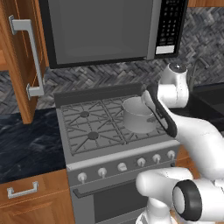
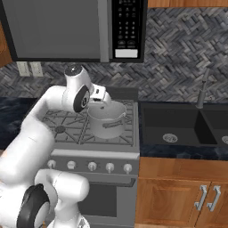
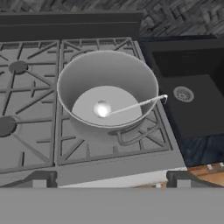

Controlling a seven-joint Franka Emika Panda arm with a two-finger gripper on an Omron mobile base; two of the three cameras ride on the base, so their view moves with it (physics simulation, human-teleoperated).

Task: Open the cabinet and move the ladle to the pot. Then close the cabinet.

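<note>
The grey pot stands on the stove's right front burner, also seen as the pot and the pot. Inside it lies the silver ladle, bowl on the pot's floor and thin handle leaning over the right rim. My gripper hangs above the pot's near side, open, its fingertips wide apart with nothing between them. From the right base view the gripper sits just over the pot's back rim. The cabinet door of reddish-brown wood stands swung open at upper left, with its silver bar handle facing me.
A microwave hangs over the stove. Right of the stove lies a black sink with a faucet. Dark counter lies left of the stove. Base cabinets run below.
</note>
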